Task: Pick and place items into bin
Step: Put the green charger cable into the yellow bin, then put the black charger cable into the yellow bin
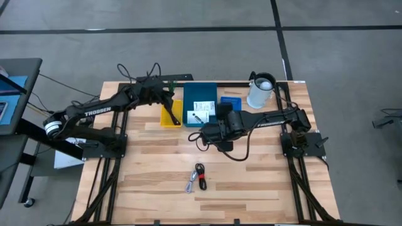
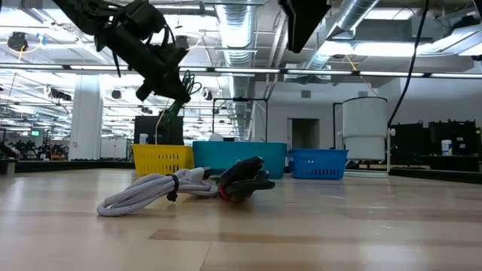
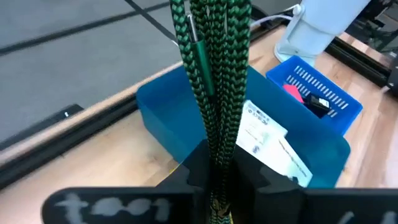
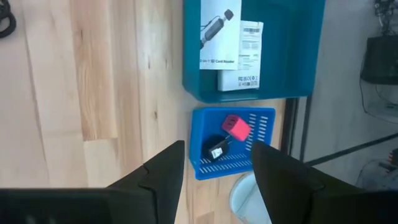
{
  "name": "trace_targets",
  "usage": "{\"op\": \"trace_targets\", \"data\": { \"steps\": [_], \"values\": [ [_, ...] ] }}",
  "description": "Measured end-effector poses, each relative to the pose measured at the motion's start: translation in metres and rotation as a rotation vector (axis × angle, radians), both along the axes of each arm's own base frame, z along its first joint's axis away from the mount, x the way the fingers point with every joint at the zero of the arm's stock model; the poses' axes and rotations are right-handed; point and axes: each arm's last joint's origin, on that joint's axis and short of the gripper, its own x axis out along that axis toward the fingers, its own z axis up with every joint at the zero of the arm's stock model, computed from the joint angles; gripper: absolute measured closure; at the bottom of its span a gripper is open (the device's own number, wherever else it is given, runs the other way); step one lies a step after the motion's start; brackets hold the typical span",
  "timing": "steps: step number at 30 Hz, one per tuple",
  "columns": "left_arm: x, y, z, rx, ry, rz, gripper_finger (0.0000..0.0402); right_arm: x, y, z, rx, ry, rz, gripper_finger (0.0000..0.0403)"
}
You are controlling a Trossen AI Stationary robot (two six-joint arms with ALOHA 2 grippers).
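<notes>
My left gripper (image 3: 217, 168) is shut on a green-and-black braided cord (image 3: 211, 62). In the low view it hangs above the yellow bin (image 2: 162, 158). My right gripper (image 4: 217, 152) is open and holds nothing. It hovers over the table next to the teal bin (image 1: 200, 103) and looks down on the small blue basket (image 4: 233, 143). Two white cards with black print (image 4: 221, 34) lie flat in the teal bin. A pink-red piece (image 4: 235, 127) and a small black object (image 4: 217, 150) lie in the blue basket. My left gripper pinches several strands of the braided cord together between its two fingers (image 3: 214, 146). The strands run on past the fingertips, along the fingers. The cord is lifted clear, and a loop of it (image 2: 175, 105) hangs down over the yellow bin.
A grey-white cord bundle (image 1: 190, 183) and a red-and-black one (image 1: 201, 176) lie on the wooden table toward its near edge. A white container (image 1: 260, 91) stands at the far right, behind the blue basket. Dark frame rails run along the table's edges.
</notes>
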Motion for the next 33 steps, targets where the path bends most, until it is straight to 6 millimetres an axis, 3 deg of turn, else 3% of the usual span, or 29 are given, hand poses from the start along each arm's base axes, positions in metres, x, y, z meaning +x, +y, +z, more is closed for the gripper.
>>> {"op": "trace_targets", "data": {
  "steps": [14, 25, 33],
  "values": [
    [-0.009, -0.008, -0.035, -0.116, 0.023, 0.043, 0.0382, -0.002, 0.010, 0.000, -0.001, 0.002, 0.031, 0.0223],
    [-0.002, -0.017, -0.034, -0.121, -0.021, -0.021, 0.0298, -0.002, 0.010, 0.000, -0.003, 0.002, 0.031, 0.0223],
    [0.003, -0.025, -0.034, -0.167, -0.041, -0.148, 0.0274, -0.002, 0.012, 0.000, 0.016, -0.006, 0.016, 0.0223]
  ]
}}
